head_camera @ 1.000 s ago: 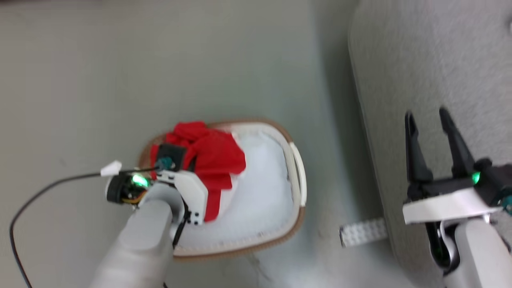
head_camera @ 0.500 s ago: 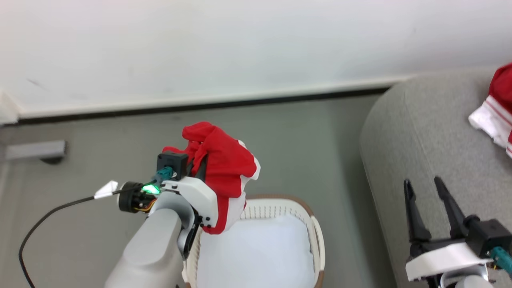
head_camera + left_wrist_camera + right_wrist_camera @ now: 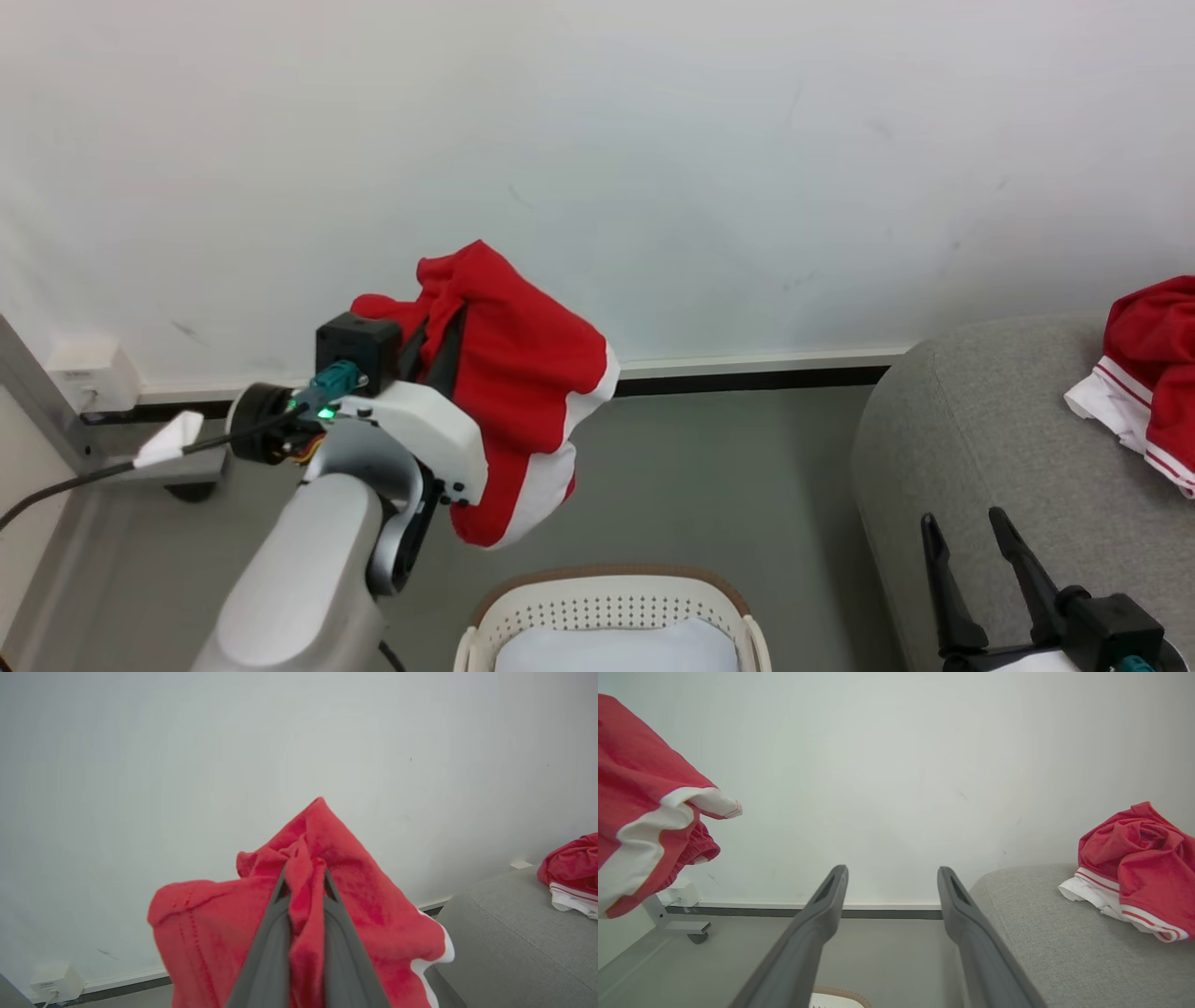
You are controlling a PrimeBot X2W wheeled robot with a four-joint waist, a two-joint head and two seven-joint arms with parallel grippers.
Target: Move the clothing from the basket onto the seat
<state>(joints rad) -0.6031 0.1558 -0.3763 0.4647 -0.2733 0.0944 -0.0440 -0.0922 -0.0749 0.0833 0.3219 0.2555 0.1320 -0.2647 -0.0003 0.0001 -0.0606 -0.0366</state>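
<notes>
while the basket (image 3: 607,583) at bottom centre shows a white pad (image 3: 607,649), the left pincer (image 3: 303,882) is clamped on a red garment (image 3: 523,373) hanging above it, centre left. the right pincer (image 3: 962,518), lower right, gapes empty. another garment (image 3: 1153,345) already lies on the sofa (image 3: 980,420), right edge; the held one is left to place. grey floor (image 3: 728,467), white wall (image 3: 653,140) behind.

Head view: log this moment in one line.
left gripper: shut on red garment, clear of basket | right gripper: open, empty | seat: another garment
</notes>
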